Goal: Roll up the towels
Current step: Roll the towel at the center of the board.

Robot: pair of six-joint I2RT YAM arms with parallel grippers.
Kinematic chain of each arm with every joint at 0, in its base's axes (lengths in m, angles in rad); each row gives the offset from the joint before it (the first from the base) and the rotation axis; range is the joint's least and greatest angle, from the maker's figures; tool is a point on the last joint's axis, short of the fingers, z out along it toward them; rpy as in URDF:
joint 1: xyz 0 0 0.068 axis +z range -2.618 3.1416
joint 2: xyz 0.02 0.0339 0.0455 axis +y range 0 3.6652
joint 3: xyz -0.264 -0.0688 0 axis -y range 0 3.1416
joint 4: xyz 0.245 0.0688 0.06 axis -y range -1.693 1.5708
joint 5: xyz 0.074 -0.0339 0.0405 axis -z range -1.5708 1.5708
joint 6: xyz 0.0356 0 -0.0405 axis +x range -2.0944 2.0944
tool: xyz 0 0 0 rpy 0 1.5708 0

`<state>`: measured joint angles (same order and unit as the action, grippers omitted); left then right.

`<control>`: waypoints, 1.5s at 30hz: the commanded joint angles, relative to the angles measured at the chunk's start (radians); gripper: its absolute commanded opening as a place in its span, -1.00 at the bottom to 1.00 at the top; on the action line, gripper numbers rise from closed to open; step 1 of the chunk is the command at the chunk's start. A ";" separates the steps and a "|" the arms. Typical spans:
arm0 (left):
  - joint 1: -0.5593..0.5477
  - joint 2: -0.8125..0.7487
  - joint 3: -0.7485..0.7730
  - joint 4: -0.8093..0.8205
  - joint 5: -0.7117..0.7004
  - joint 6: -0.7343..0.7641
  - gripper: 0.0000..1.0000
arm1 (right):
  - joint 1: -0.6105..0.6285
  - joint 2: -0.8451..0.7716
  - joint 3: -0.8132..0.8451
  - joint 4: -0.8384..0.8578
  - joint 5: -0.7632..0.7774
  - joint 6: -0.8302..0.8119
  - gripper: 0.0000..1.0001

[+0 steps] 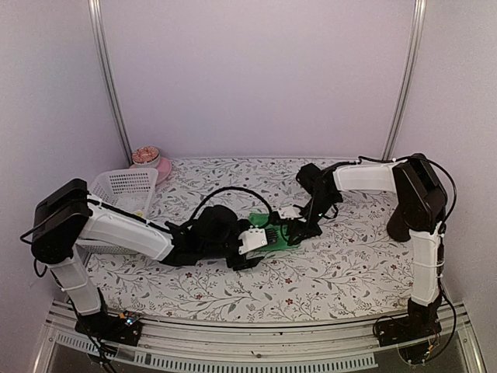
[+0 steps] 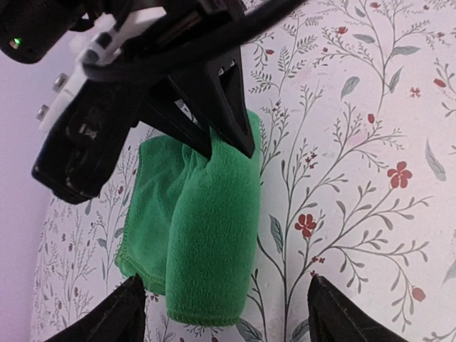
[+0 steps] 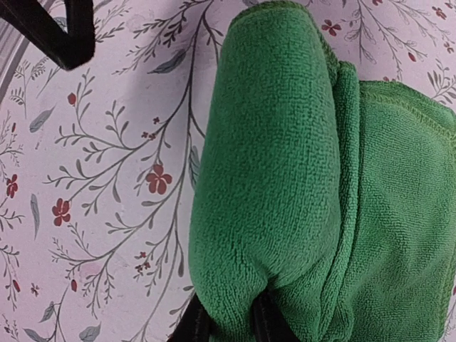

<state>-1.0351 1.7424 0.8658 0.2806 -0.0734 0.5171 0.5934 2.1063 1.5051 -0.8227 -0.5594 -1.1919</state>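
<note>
The plain green towel (image 1: 278,235) lies partly rolled on the flowered tablecloth in the middle, a thick roll (image 2: 214,228) with a flat flap beside it (image 3: 406,214). My right gripper (image 3: 228,324) is shut on one end of the roll, and its black fingers (image 2: 221,121) show pinching that end in the left wrist view. My left gripper (image 2: 228,320) stands open at the opposite end of the roll, with its fingertips (image 2: 121,313) wide apart and clear of the cloth. A bit of yellow-lime cloth (image 1: 140,209) shows in the basket.
A white mesh basket (image 1: 124,188) stands at the back left beside my left arm. A pink bowl (image 1: 151,162) sits behind it near the wall. Metal posts rise at both back corners. The two grippers (image 1: 283,233) are close together over the towel.
</note>
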 commanded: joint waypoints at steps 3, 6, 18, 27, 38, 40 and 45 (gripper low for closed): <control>-0.088 0.142 0.046 0.149 -0.210 0.134 0.55 | 0.009 0.104 0.026 -0.288 -0.092 -0.046 -0.65; -0.102 0.180 0.061 0.165 -0.210 0.138 0.53 | 0.007 0.115 0.027 -0.297 -0.093 -0.050 -0.64; -0.109 0.285 0.096 0.104 -0.243 0.139 0.35 | 0.006 0.120 0.034 -0.303 -0.086 -0.052 -0.64; -0.108 0.293 0.122 -0.037 -0.134 0.104 -0.55 | -0.002 0.120 0.064 -0.288 -0.086 -0.023 -0.61; -0.050 0.329 0.222 -0.239 0.070 -0.070 -0.63 | -0.058 -0.107 -0.091 -0.042 -0.046 0.002 0.22; -0.017 0.334 0.237 -0.281 0.137 -0.127 -0.60 | -0.065 -0.203 -0.180 0.060 -0.028 -0.014 0.33; 0.054 0.368 0.297 -0.383 0.316 -0.231 -0.55 | -0.066 -0.385 -0.417 0.359 0.030 -0.047 0.45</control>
<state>-1.0355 2.0319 1.1419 0.0956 0.0261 0.4118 0.5308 1.8412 1.2209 -0.7399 -0.5961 -1.2106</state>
